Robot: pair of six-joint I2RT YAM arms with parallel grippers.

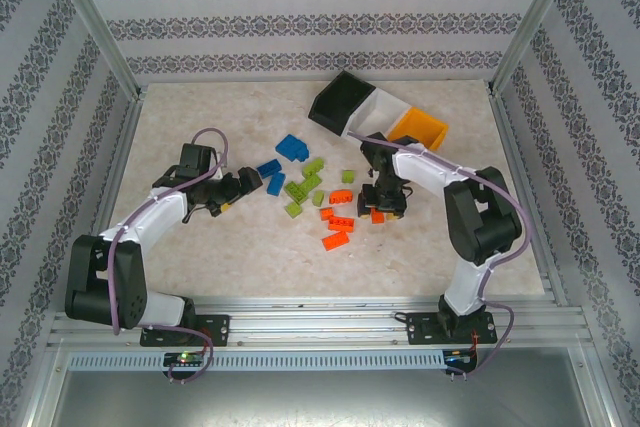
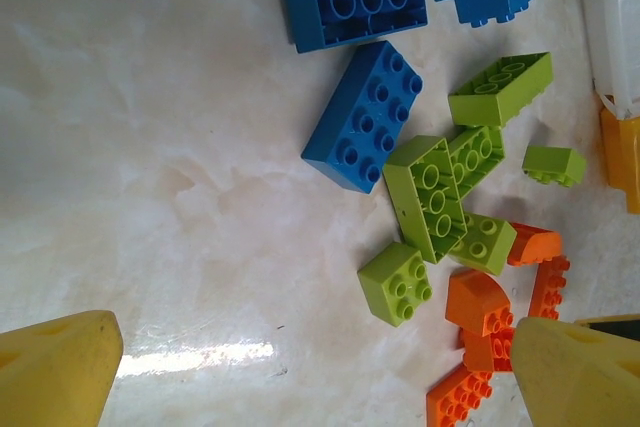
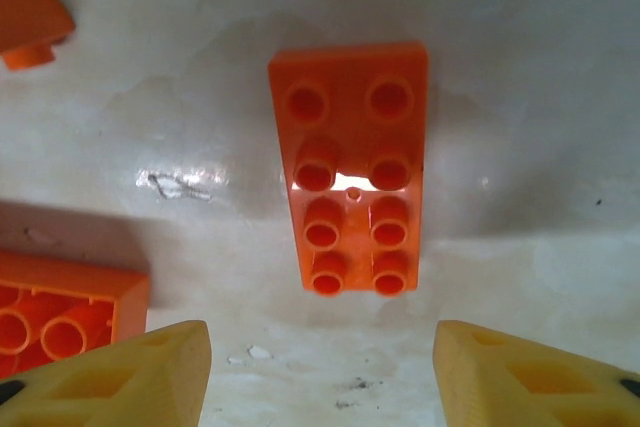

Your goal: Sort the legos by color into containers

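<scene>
The right pincer (image 3: 320, 347) hangs over an orange 2-by-4 brick (image 3: 350, 169) lying on the tabletop (image 3: 540, 97), its 2 fingers apart and empty. The brick sits just ahead of the tips, centred on the gap, with its long axis running away from the pincer, so closing would likely squeeze its short width. The orange-yellow bin (image 1: 420, 127) stands farther off, slightly right. The left pincer (image 2: 310, 337), spread wide, is nearer the blue bricks (image 2: 362, 117) and green bricks (image 2: 430, 197).

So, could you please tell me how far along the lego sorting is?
Done: nothing; the containers look empty from above. In hand: the right claw hangs open over an orange brick, not gripping it. Still to do: the blue bricks by the open left claw, the green bricks and the other orange bricks.
</scene>
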